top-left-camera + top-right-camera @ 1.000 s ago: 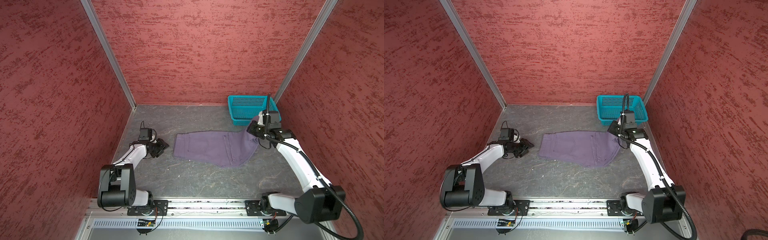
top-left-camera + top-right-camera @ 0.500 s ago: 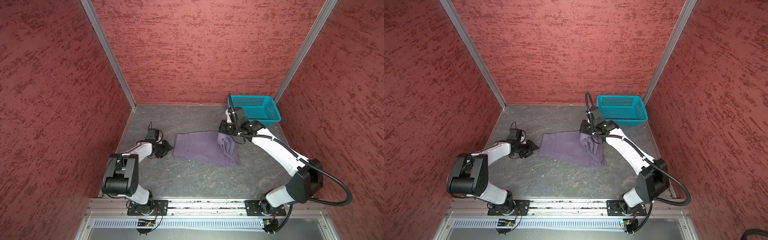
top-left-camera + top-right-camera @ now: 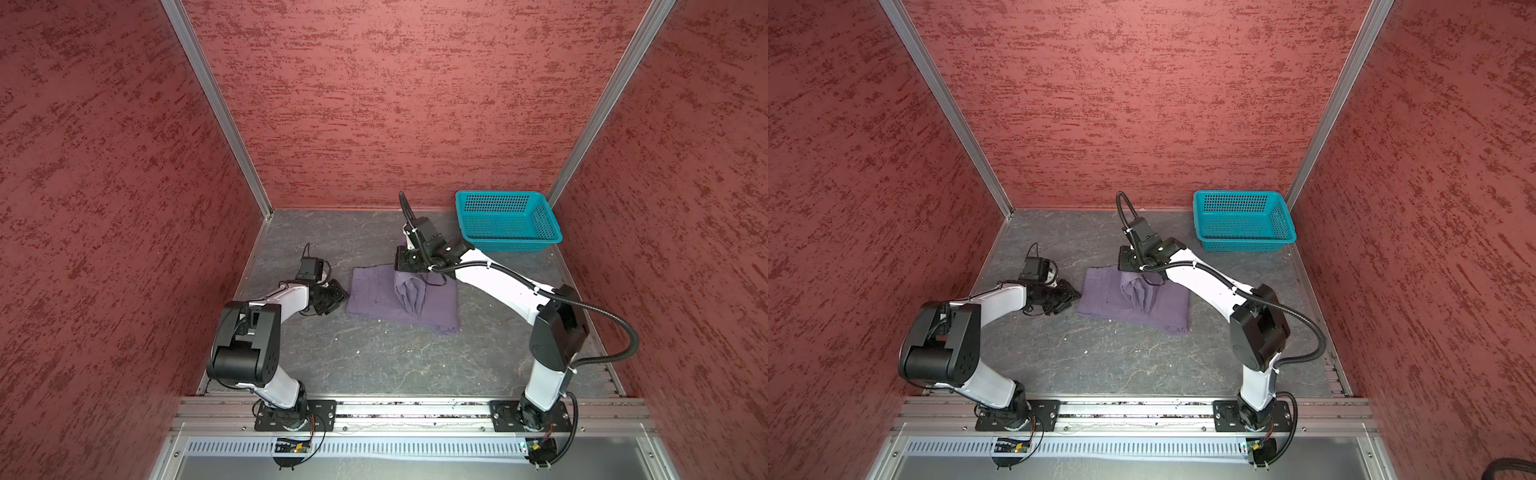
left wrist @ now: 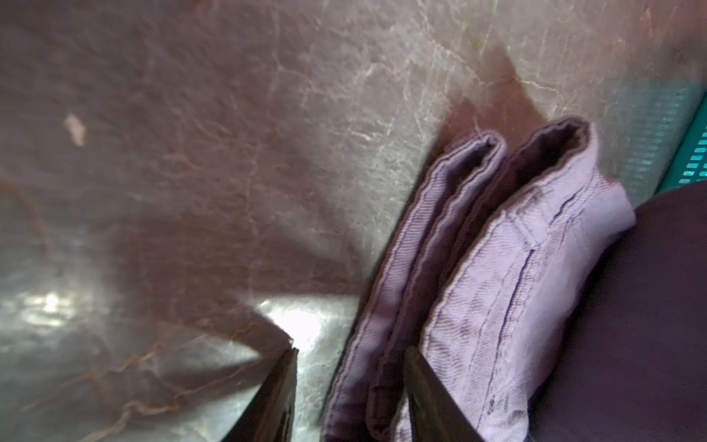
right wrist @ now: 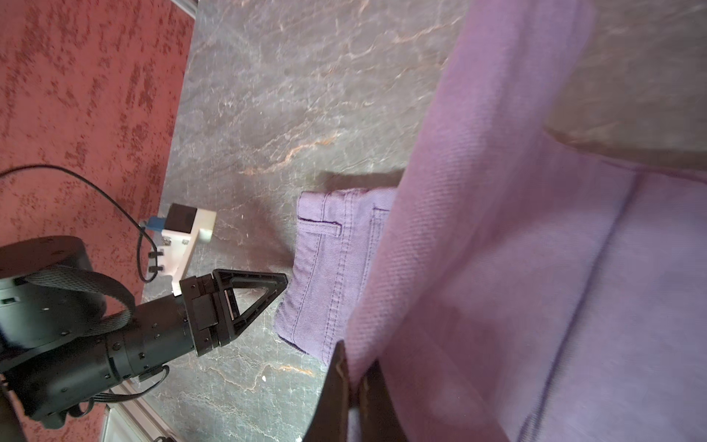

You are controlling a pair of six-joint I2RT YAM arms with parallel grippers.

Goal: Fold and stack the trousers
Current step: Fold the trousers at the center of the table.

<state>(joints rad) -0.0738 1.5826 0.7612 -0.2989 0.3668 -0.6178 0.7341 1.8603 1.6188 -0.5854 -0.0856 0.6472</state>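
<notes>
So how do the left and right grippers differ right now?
The left gripper is open, jaws apart at the edge of the trousers; the right gripper is shut on a lifted fold. The left reaches in low from the side; the right hangs above the cloth. Both are at the trousers.

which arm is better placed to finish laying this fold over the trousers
Right. The right gripper is shut on the lifted fold of the trousers, above the flat part. The left gripper is open, low at the waistband edge, not gripping.
</notes>
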